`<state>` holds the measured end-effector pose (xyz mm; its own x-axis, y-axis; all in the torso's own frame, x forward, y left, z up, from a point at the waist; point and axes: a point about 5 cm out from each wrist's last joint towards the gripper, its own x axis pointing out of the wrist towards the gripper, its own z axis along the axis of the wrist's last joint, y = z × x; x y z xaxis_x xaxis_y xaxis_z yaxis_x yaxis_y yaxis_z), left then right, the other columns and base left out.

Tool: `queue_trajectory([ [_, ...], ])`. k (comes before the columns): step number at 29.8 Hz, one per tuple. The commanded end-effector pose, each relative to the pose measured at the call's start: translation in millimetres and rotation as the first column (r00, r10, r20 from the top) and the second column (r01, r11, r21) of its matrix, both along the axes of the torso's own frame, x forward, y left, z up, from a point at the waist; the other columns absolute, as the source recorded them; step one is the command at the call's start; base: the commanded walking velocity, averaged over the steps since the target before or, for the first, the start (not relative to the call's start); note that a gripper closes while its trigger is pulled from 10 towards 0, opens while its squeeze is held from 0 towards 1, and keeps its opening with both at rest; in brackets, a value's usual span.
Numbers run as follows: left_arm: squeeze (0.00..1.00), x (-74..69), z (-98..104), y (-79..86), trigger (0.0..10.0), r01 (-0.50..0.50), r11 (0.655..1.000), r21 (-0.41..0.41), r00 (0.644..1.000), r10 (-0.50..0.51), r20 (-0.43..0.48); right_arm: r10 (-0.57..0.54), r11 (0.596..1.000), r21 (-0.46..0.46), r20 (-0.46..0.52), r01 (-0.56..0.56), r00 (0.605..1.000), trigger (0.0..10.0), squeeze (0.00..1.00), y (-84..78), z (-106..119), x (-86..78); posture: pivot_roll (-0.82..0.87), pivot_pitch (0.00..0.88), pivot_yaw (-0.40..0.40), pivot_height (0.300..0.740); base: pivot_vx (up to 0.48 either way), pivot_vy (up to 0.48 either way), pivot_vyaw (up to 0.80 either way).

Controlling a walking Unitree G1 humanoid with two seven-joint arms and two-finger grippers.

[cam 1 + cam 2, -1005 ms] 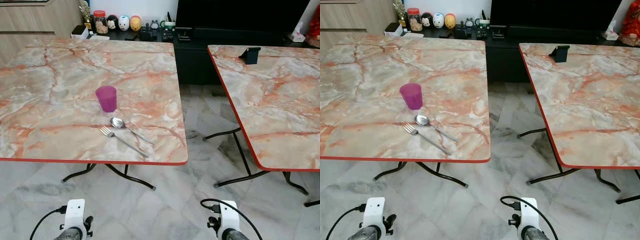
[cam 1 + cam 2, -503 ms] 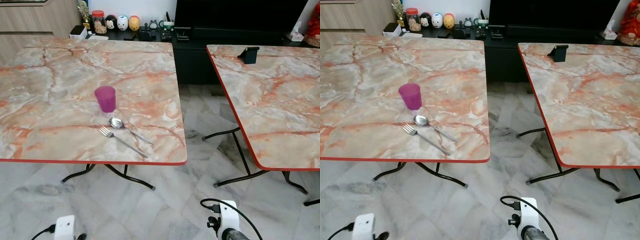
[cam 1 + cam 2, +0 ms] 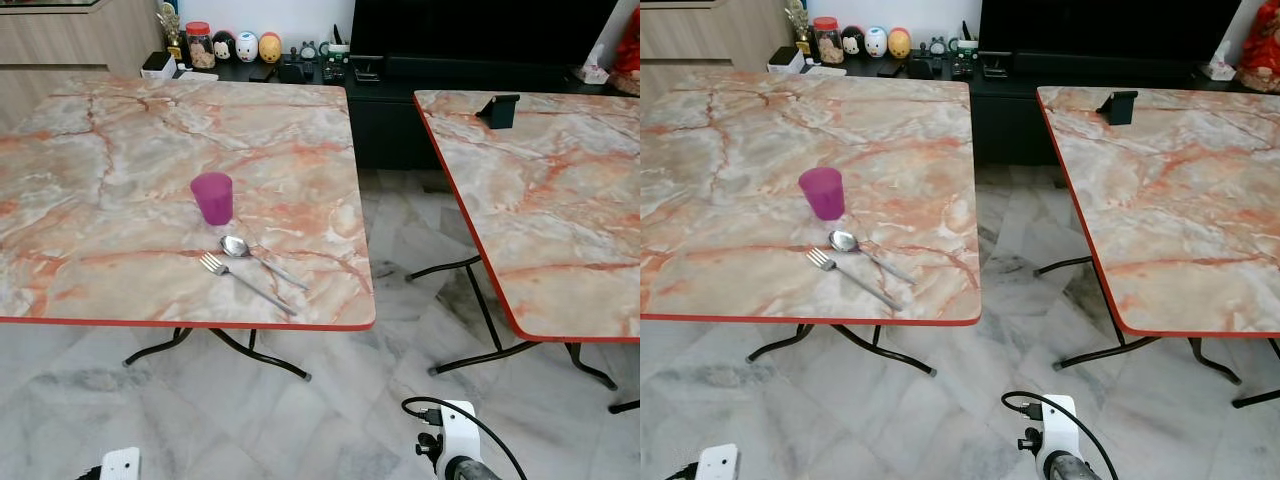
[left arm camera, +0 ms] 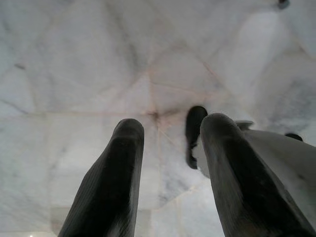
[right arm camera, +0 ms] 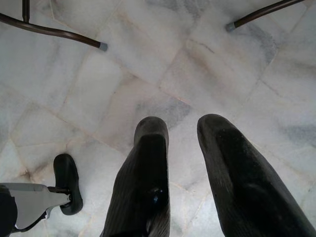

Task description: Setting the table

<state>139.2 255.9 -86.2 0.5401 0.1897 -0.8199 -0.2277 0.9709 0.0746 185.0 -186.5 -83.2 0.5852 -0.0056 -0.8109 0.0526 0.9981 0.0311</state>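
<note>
My two head cameras looked forward and down from above, sharing the near table point(image 3: 120, 130), the second table point(image 3: 1180, 190) and the floor point(image 3: 330, 420) between. Each wrist camera faced straight down along my fingers, close over the tiles: left gripper point(image 4: 170, 133), right gripper point(image 5: 182, 133).

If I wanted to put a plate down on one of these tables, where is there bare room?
The left table is bare to the left of and beyond the purple cup. It is crowded only near the front edge, where the spoon and fork lie just before the cup. The right table is bare apart from a small black stand at its far corner.
</note>
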Motion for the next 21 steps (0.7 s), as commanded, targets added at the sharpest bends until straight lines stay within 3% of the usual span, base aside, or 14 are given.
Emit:
queue_trajectory([
  [1, 0.00, 1.5, -2.3, -8.0, 10.0, 0.024, 1.000, 0.006, 1.000, -0.024, -0.017, -0.004, 1.000, -0.003, 0.003, 0.004, 1.000, 10.0, 0.00, -2.1, 1.3, 2.3, 0.06, 0.000, -0.054, 0.740, 0.000, 0.000, 0.00],
  [6, 0.00, 7.4, -3.0, -17.4, 10.0, 0.008, 1.000, 0.002, 1.000, -0.008, -0.013, -0.002, 1.000, -0.003, 0.001, 0.002, 1.000, 10.0, 0.00, -2.0, 1.2, 2.1, 0.07, 0.000, -0.055, 0.740, 0.000, 0.241, 0.00],
  [9, 0.00, 9.5, -4.0, -24.2, 10.0, 0.025, 1.000, 0.002, 1.000, -0.025, -0.018, 0.002, 1.000, -0.003, 0.000, -0.002, 1.000, 10.0, 0.00, -1.8, 1.0, 1.7, 0.06, 0.000, -0.055, 0.740, 0.000, -0.117, 0.00],
  [14, 0.00, 7.7, -3.6, -19.9, 10.0, 0.017, 1.000, 0.008, 1.000, -0.016, -0.018, 0.004, 1.000, -0.004, -0.002, -0.004, 1.000, 10.0, 0.00, -1.8, 0.7, 1.1, 0.07, 0.000, -0.058, 0.740, 0.000, 0.000, 0.00],
  [21, 0.00, 7.1, -3.3, -17.9, 10.0, 0.013, 1.000, 0.008, 1.000, -0.012, -0.016, 0.009, 1.000, -0.004, -0.004, -0.009, 1.000, 10.0, 0.00, -1.4, 0.4, 0.6, 0.07, 0.000, -0.058, 0.740, 0.000, 0.312, 0.00],
])
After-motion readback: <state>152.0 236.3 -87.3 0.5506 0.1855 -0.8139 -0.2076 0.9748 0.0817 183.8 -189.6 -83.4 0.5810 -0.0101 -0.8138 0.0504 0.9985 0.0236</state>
